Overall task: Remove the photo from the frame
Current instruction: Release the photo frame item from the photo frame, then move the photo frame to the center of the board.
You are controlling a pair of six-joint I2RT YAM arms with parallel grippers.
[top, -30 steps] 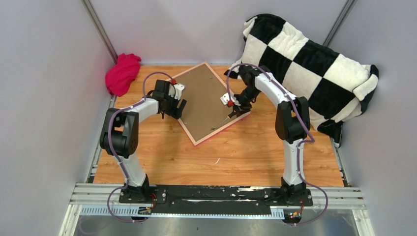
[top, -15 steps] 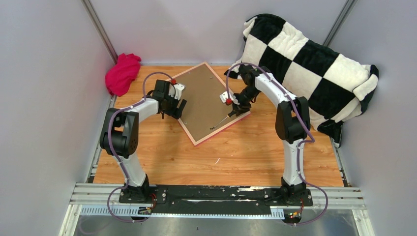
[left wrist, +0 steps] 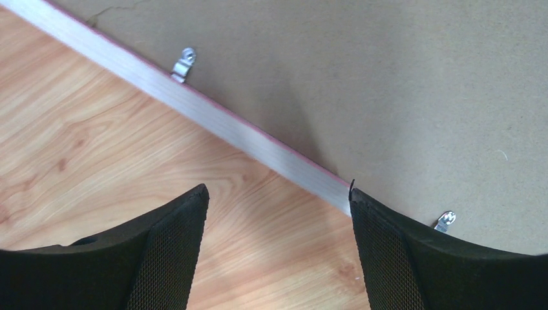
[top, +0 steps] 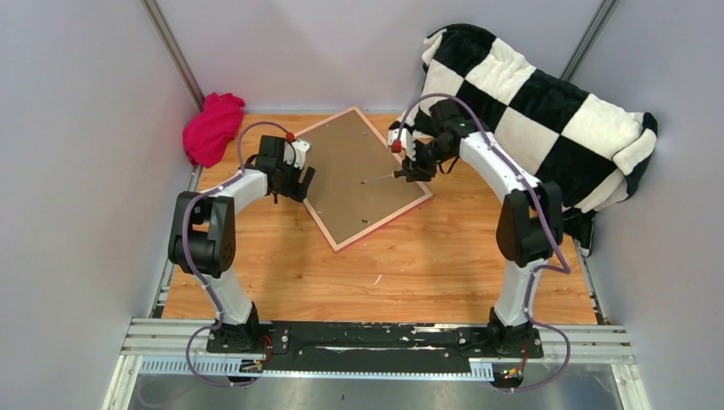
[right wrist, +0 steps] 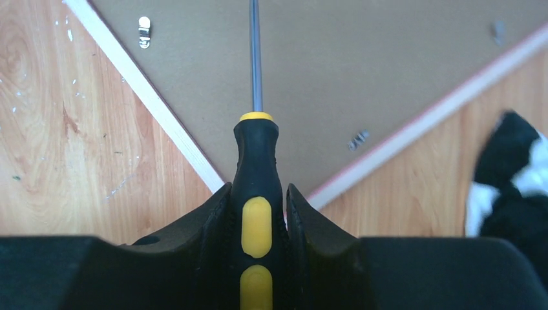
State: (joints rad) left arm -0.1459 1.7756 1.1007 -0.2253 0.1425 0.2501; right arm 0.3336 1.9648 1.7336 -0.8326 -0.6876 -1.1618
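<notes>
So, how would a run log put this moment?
frame face down | left gripper open at frame edge | right gripper gripping screwdriver over backing board | photo unseen

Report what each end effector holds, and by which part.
Right end effector clamps a screwdriver by its black-and-yellow handle. Left end effector is open, holding nothing.

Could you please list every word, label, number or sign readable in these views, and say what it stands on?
None can be read in any view.
The pink-bordered picture frame has a blank brown backing board, the black-and-yellow screwdriver bears only plain yellow ovals, and the black-and-white checked blanket and magenta cloth carry no print.
</notes>
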